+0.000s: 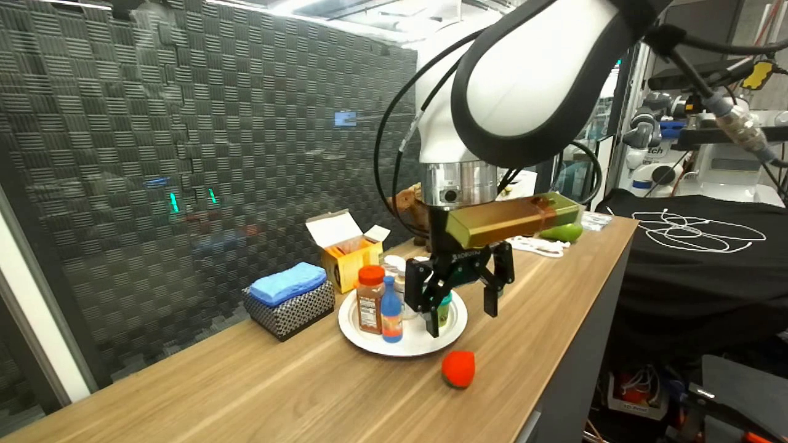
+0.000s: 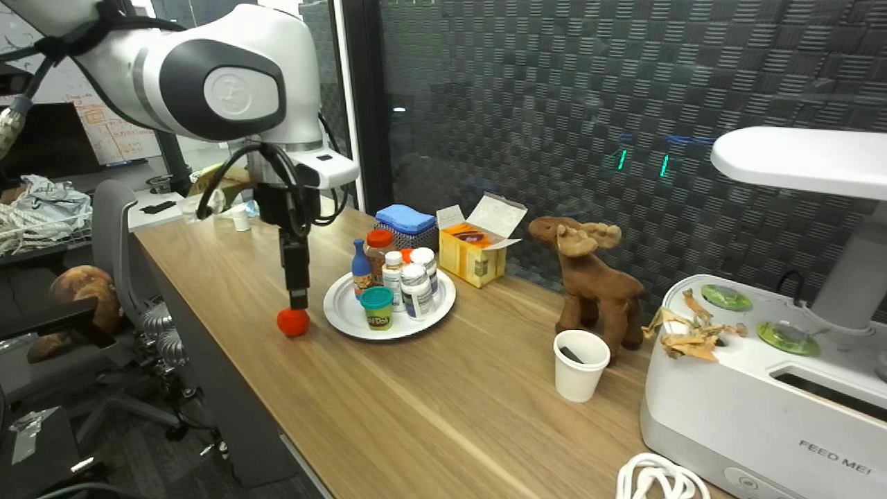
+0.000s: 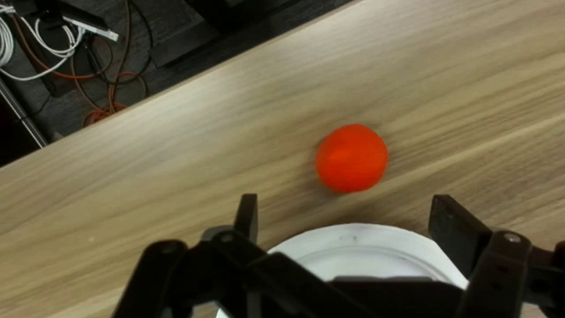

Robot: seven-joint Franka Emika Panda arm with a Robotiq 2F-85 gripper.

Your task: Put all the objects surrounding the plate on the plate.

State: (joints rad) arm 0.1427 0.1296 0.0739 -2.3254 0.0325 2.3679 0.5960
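Note:
A small red ball-like thing (image 1: pixel 458 369) lies on the wooden counter just outside the white plate (image 1: pixel 409 351). It also shows in the other views (image 2: pixel 293 322) (image 3: pixel 352 158). On the plate stand a brown jar with an orange-red lid (image 1: pixel 370 307), a blue bottle (image 1: pixel 391 317), a teal-lidded cup (image 2: pixel 377 310), white pill bottles (image 2: pixel 417 294) and a partly hidden orange thing (image 2: pixel 407 256). My gripper (image 1: pixel 462 322) is open and empty, above the plate's rim near the red thing. In the wrist view the red thing lies ahead of the fingertips (image 3: pixel 345 198), not between them.
A patterned box with a blue cloth (image 1: pixel 289 286) and an open yellow carton (image 1: pixel 354 264) stand behind the plate. A brown plush moose (image 2: pixel 599 284), a white paper cup (image 2: pixel 579 374) and a white appliance (image 2: pixel 762 402) stand along the counter. The counter's edge (image 3: pixel 176 84) runs beyond the red thing.

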